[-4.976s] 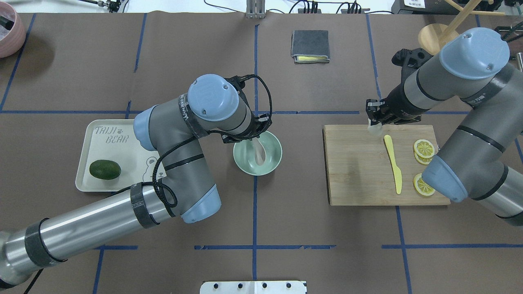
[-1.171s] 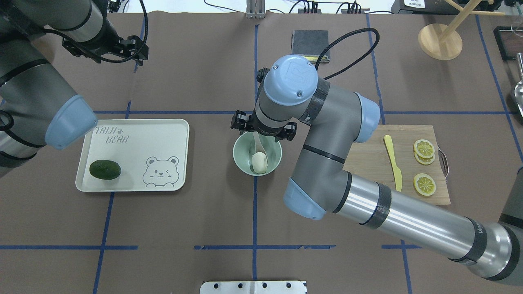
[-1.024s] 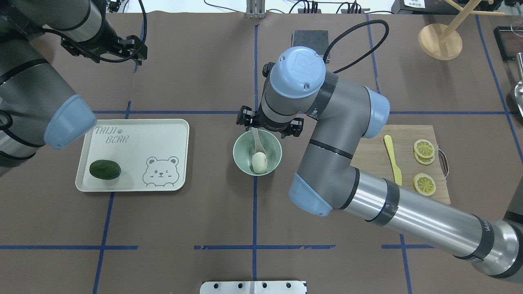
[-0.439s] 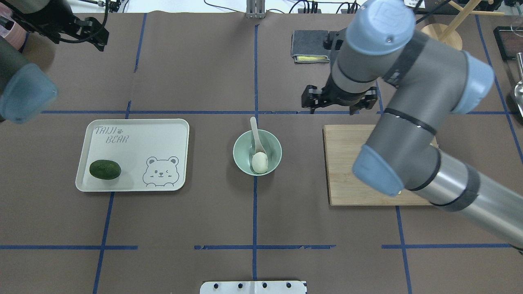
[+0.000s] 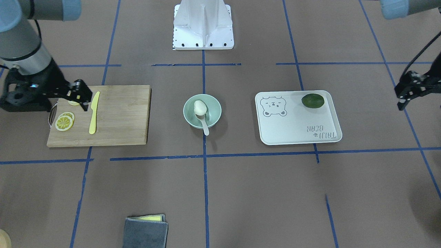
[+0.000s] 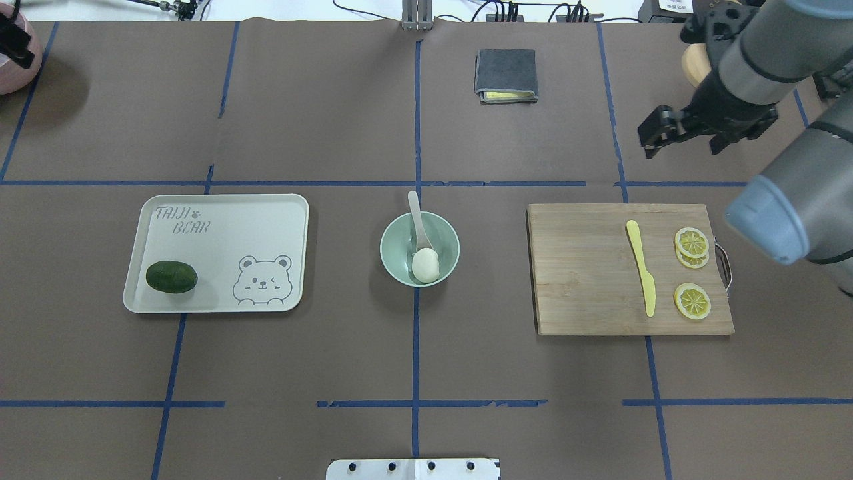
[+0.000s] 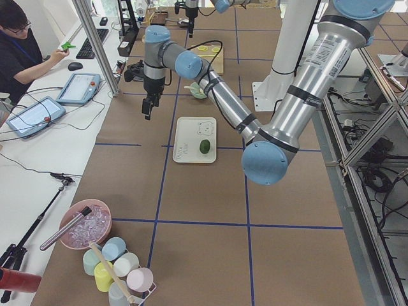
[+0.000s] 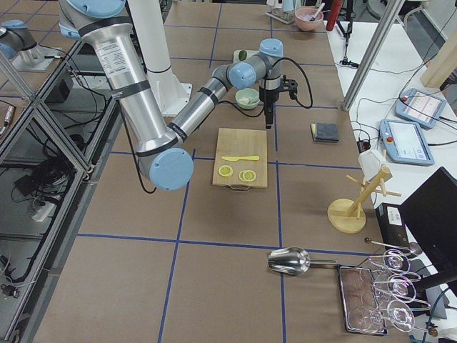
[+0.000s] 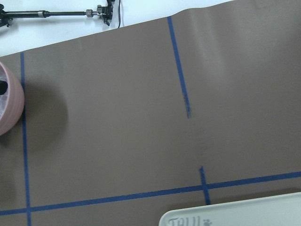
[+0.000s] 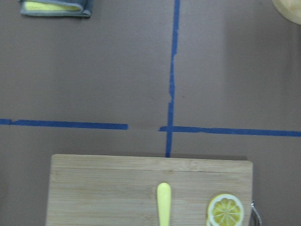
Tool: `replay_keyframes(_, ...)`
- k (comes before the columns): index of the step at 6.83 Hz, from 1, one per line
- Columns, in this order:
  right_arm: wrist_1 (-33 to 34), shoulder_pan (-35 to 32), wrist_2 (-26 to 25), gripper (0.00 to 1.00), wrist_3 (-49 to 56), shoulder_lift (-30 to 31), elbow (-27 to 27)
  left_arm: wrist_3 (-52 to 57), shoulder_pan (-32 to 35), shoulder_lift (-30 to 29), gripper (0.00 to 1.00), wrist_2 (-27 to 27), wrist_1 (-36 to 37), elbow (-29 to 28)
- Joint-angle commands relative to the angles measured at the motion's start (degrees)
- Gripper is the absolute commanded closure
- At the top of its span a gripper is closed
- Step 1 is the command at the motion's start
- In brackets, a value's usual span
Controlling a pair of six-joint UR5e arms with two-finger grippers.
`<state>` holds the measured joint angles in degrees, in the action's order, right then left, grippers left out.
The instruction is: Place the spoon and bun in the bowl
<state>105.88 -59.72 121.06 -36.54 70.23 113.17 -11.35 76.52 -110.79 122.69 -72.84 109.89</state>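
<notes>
Bowl [image 6: 395, 251]: round, smooth-sided, pale mint green, matte; stands at the centre of the brown paper-covered table, seen in the overhead view. Spoon [image 6: 417, 219]: short, chunky, off-white plastic; scoop down inside the bowl, thick handle leaning over the rim toward 12 o'clock. Bun [image 6: 425, 265]: small white dome, soft-looking, resting on the spoon's scoop at the bowl's 6 o'clock side. Tray [image 6: 260, 217]: off-white rounded rectangle with a bear print, at 9 o'clock from the bowl, carrying a dark green lime [image 6: 171, 277]. Cutting board [image 6: 580, 280]: grained bamboo, at 3 o'clock from the bowl, carrying a flat yellow plastic knife [image 6: 641, 267] and ridged lemon slices [image 6: 692, 300]. Right gripper [image 6: 681, 137]: black, fingers spread, nothing between them, in the air at 1 o'clock from the board and well apart from the bowl. Left gripper [image 5: 403, 93]: black, fingers apparently spread and empty, well beyond the tray, far from the bowl.
</notes>
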Motion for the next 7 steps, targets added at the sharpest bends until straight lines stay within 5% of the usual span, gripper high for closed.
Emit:
replay_keyframes(1, 0.0, -10.1, 2.9, 0.00, 16.6, 8.6, -0.4, 15.4, 9.3, 9.0, 0.00, 3.1, -0.7, -1.6)
replay_keyframes(4, 0.0, -25.6, 12.7, 0.00, 39.5, 14.5, -10.4, 19.7, 11.5, 10.9, 0.00, 5.5, -1.0, -6.1)
replay_keyframes(7, -0.4, -27.9, 13.8, 0.00, 43.0, 16.8, -12.3, 19.6, 11.9, 14.9, 0.00, 5.6, -2.8, -9.1)
